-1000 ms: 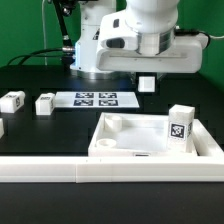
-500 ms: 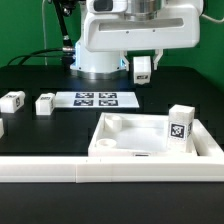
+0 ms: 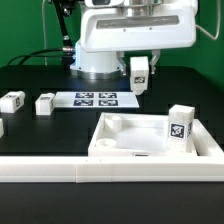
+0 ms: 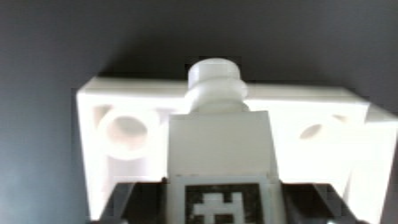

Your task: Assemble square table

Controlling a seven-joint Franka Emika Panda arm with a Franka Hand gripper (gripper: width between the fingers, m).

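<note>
The square tabletop point(image 3: 150, 145) lies rim-up with round corner sockets, at the exterior view's lower right. One tagged white leg point(image 3: 180, 127) stands on its right part. My gripper point(image 3: 139, 71) hangs above the table behind the tabletop, shut on another white leg point(image 3: 140, 74), which is slightly tilted. In the wrist view the held leg point(image 4: 221, 150) runs from between the jaws, tag near them, its peg end out over the tabletop point(image 4: 111, 112) below. Two more legs point(image 3: 12, 100) point(image 3: 45, 103) lie at the exterior view's left.
The marker board point(image 3: 95, 99) lies flat on the black table behind the tabletop. A long white L-shaped rail point(image 3: 100, 171) runs along the front. Another white piece point(image 3: 1, 128) shows at the left edge. The arm's base stands at the back.
The arm has swung toward the exterior view's left and risen; the held leg has moved up and slightly left and now hangs tilted. The tabletop and other legs have not moved.
</note>
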